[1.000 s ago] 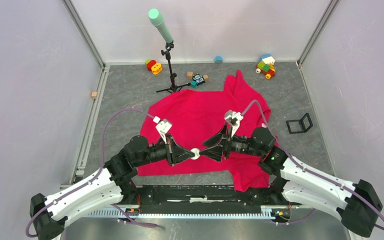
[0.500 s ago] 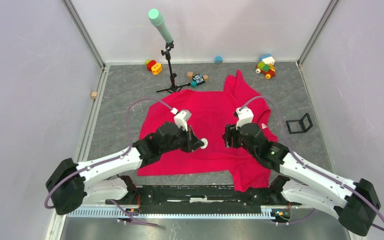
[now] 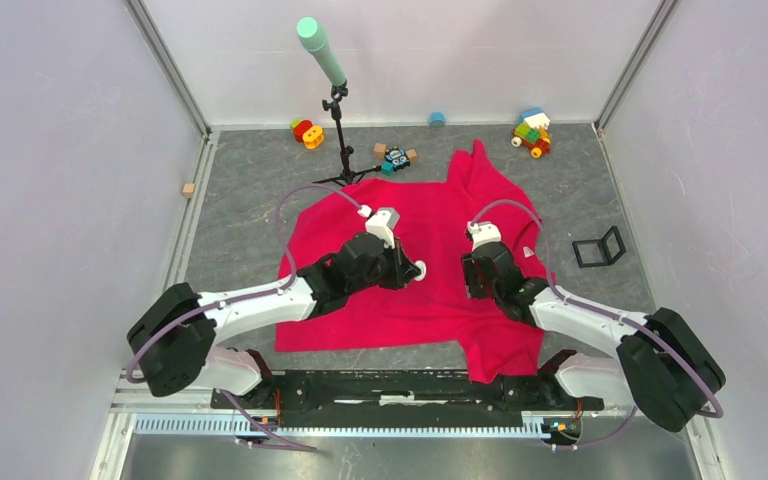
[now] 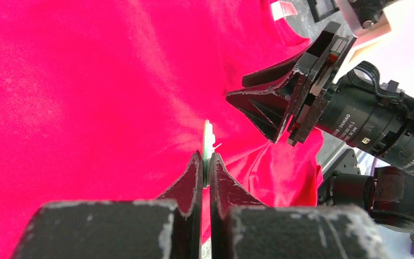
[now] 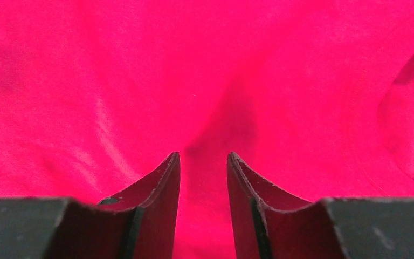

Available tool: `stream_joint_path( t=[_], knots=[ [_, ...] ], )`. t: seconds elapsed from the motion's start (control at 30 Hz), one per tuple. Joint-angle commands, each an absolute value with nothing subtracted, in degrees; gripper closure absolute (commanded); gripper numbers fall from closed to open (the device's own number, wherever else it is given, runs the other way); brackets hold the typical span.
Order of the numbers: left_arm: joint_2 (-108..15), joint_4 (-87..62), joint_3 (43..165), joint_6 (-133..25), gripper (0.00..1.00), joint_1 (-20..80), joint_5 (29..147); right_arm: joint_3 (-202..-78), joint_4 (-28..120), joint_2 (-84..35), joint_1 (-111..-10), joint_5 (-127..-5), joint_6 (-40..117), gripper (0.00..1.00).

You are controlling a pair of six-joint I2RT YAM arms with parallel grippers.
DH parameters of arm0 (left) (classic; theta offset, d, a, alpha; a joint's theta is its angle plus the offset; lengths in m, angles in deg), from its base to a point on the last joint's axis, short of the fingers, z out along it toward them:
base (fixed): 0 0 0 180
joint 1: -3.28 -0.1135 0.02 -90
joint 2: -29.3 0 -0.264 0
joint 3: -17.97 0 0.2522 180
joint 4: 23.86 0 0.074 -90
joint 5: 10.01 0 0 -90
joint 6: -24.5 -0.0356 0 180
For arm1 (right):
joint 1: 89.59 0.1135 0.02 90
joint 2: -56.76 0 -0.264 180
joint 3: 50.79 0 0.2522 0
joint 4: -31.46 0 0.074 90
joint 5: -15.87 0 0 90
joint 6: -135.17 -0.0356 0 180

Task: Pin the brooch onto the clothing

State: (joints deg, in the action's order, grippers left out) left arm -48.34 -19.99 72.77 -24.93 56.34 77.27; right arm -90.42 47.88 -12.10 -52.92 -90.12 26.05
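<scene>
Red-pink T-shirt (image 3: 430,215), top view: lies spread on the grey table (image 3: 240,200) between the two arms. A microphone stand (image 3: 338,130) and small toys (image 3: 532,132) stand near the far wall.
Brooch (image 3: 419,270), top view: a tiny pale disc at the tip of the left gripper (image 3: 412,271), over the middle of the shirt.
Right gripper (image 3: 477,282), top view: just to the right of the brooch and apart from it, pointing down at the cloth. Its jaw gap cannot be read from above.
Brooch, left wrist view: seen edge-on, clamped between the left gripper's closed fingers and standing up past their tips. A thin pale sliver, probably the pin, juts toward the right gripper. It does not touch the fabric yet.
Right gripper, left wrist view: seen from the side, near the brooch but not touching it.
Right gripper, right wrist view: jaws parted with nothing between them, red cloth beneath, a shadowed fold just ahead of the tips.
Seen in one view only: the top view gives the layout, the left wrist view alone shows the grip and the sliver, and the right wrist view alone shows the open jaws, with no brooch in sight.
Step in hand, judged: bringing the pin to the cloth.
Doing it well, judged: the right gripper should pinch up a ridge of fabric beside the brooch, and the left gripper should keep a firm hold and slide the pin through that ridge only.
</scene>
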Motion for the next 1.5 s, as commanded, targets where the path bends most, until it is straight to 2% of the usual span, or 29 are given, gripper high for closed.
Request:
stream_joint_path(
  t=[0.0,0.4,0.63,1.03,1.47],
  knots=[
    [-50.66,-23.34,75.4,-24.64,0.98,56.63,75.22,-89.37,39.27,-13.88,-53.37,-85.31,26.91,0.59],
    [-55.7,-25.39,77.3,-25.31,0.98,57.23,75.96,-88.1,39.55,-18.79,-53.64,-89.41,26.35,0.71],
    [-59.89,-26.18,79.24,-25.67,0.98,58.01,75.22,-86.42,37.84,-20.52,-53.64,-87.32,25.73,1.0],
    [-70.11,-17.93,88.46,-27.12,0.98,62.93,64.38,-80.18,30.31,-7.04,-53.65,-83.5,22.93,1.0],
    [-77.32,-14.52,93.52,-27.08,0.98,65.31,62.43,-73.99,19.59,-0.32,-53.66,-76.29,22.54,1.0]
  ],
)
